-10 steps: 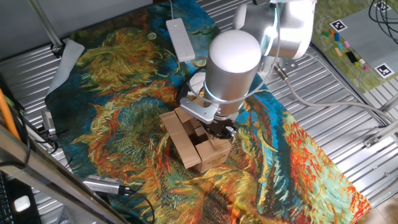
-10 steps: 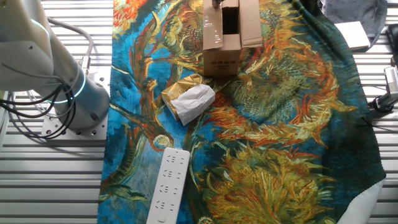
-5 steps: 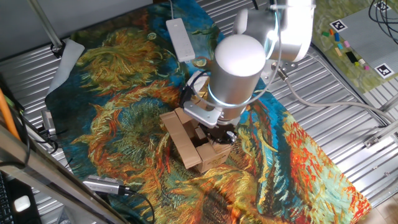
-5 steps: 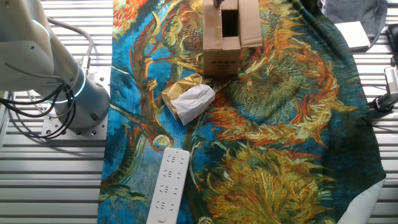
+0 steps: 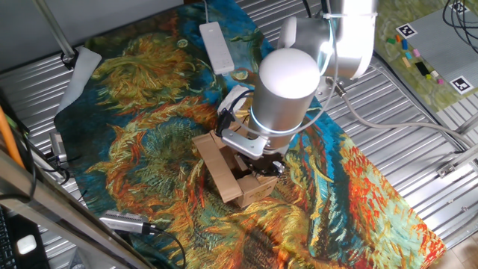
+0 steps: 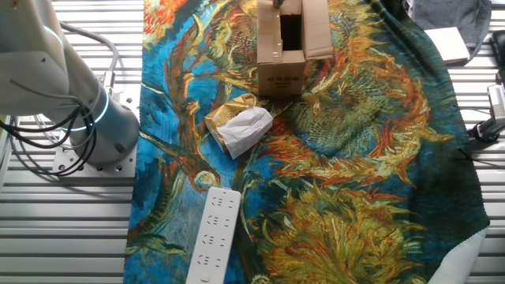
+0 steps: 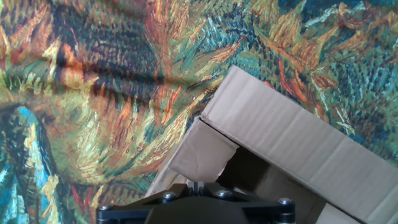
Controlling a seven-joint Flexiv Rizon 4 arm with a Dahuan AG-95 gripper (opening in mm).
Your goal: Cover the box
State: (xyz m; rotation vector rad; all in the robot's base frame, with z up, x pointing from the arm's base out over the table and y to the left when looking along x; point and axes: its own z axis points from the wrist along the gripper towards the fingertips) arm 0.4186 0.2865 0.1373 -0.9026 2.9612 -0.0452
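Note:
The brown cardboard box (image 5: 233,179) stands on the patterned cloth with its top open. One long flap (image 7: 292,146) is folded outward and a short flap (image 7: 200,157) leans over the opening. My gripper (image 5: 260,161) hangs over the box's opening, mostly hidden under the wrist. In the hand view the gripper (image 7: 196,185) sits at the bottom edge, with its fingers pressed together just above the short flap and nothing seen between them. In the other fixed view the box (image 6: 282,49) is at the top edge, with its dark inside showing.
A crumpled white paper (image 6: 246,126) lies on a yellow packet in front of the box. A white power strip (image 6: 211,235) lies on the cloth and also shows in one fixed view (image 5: 217,46). The robot base (image 6: 91,118) stands to the left. Ribbed metal surrounds the cloth.
My wrist has shifted slightly right and lower over the box. In the other fixed view the box's left flap stands a little more upright. The box itself has stayed in place.

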